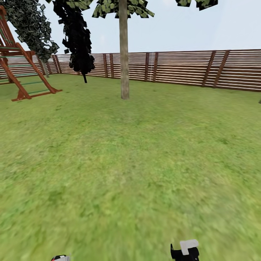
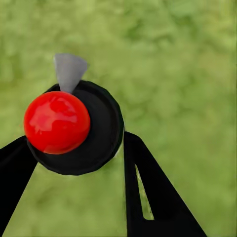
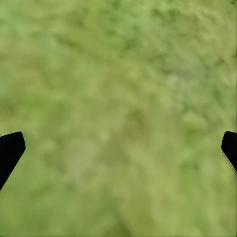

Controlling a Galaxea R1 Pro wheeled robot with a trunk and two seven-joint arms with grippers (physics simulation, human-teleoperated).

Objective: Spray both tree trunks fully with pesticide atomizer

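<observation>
Left claw (image 2: 74, 148) I see clamped on atomizer (image 2: 74, 126), red cap between its fingers | right claw (image 3: 118, 148) fingers wide apart over grass (image 3: 118, 74) | tree trunk (image 1: 124, 54) far ahead of both claws

- No text, label, brand, number or sign can be read anywhere in the three views.
- The round black-bodied, red-capped atomizer (image 2: 74, 128) shows plain surfaces without lettering.
- The reddish-brown fence of horizontal wooden slats (image 1: 181, 69) carries no sign or plate.
- The red wooden climbing frame (image 1: 18, 65) bears no markings.
</observation>
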